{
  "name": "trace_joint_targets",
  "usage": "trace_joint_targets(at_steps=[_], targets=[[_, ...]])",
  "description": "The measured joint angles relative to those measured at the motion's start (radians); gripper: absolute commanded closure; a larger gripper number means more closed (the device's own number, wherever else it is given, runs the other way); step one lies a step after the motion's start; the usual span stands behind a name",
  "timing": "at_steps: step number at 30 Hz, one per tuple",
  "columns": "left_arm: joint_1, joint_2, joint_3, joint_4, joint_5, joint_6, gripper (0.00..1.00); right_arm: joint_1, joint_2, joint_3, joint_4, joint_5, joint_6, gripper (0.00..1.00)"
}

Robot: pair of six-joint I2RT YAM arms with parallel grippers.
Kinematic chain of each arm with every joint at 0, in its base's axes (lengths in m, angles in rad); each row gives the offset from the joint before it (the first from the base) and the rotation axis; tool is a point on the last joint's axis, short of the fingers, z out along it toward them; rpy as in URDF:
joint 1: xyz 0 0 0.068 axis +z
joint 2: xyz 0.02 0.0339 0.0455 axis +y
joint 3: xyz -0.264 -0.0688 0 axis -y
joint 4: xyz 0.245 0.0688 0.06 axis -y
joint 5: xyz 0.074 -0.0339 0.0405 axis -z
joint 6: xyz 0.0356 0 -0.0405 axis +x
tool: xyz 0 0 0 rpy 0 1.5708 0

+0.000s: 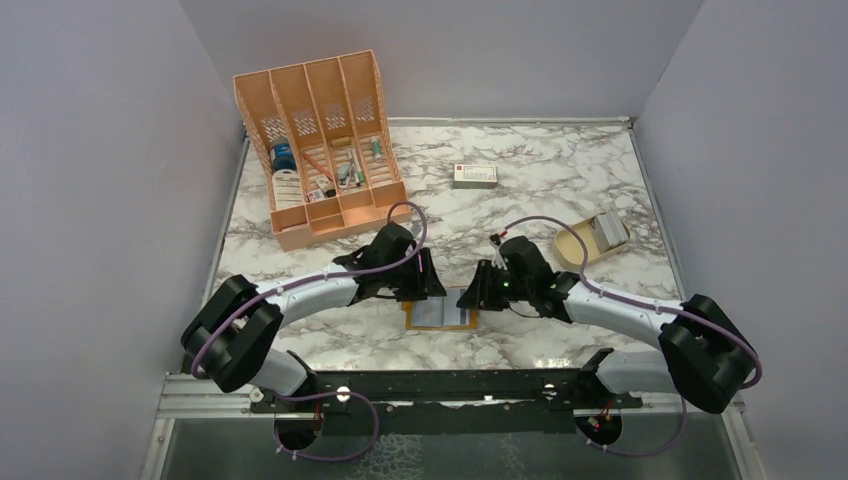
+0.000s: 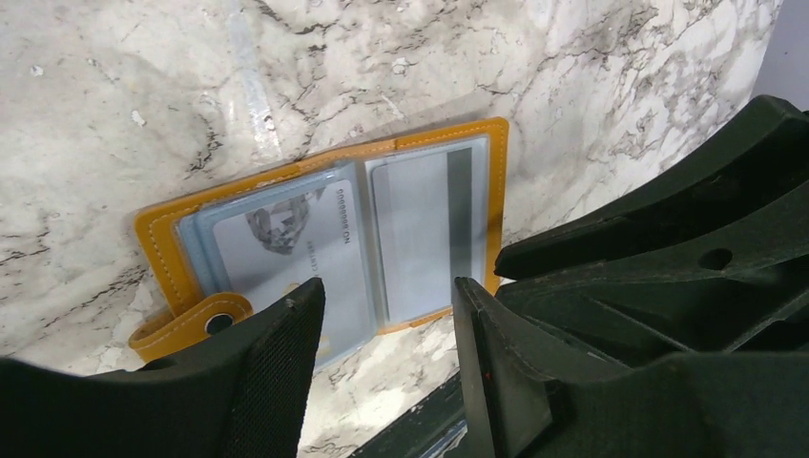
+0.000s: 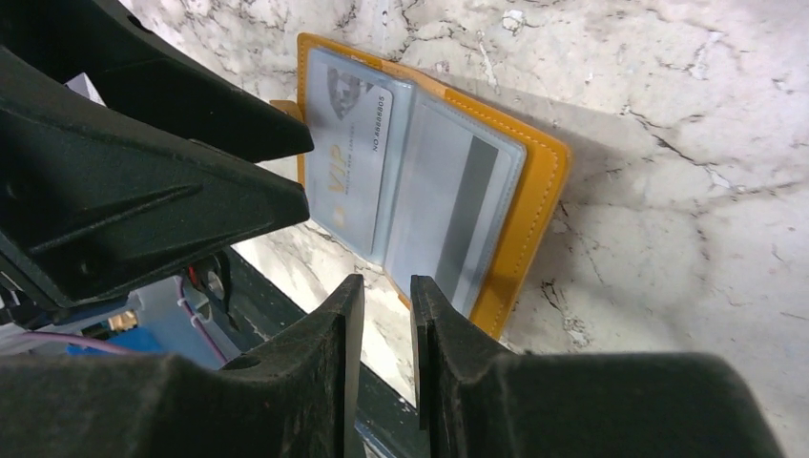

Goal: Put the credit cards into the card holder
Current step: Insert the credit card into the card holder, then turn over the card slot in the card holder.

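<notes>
The card holder (image 1: 440, 315) lies open and flat by the near edge of the desk (image 1: 560, 170), about midway along it. Two cards (image 2: 286, 250) sit in its clear pockets, one on each side. The left fingers (image 2: 277, 372) stand apart and empty just above it. The right fingers (image 3: 329, 334) are slightly apart, gripping nothing.
</notes>
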Motion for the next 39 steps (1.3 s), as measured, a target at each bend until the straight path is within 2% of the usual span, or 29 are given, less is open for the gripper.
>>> trace_joint_targets(at_steps=[12,25,39], targets=[[0.012,-0.001,-0.047,0.047,0.013,0.037,0.42,0.014,0.151,0.003,0.047,0.007,-0.005,0.77],[0.019,-0.023,-0.058,-0.027,-0.080,0.093,0.42,0.014,0.155,-0.018,0.091,0.007,-0.005,0.78],[0.021,-0.023,-0.081,0.007,-0.068,0.086,0.42,0.014,0.155,-0.020,0.095,0.008,-0.005,0.78]])
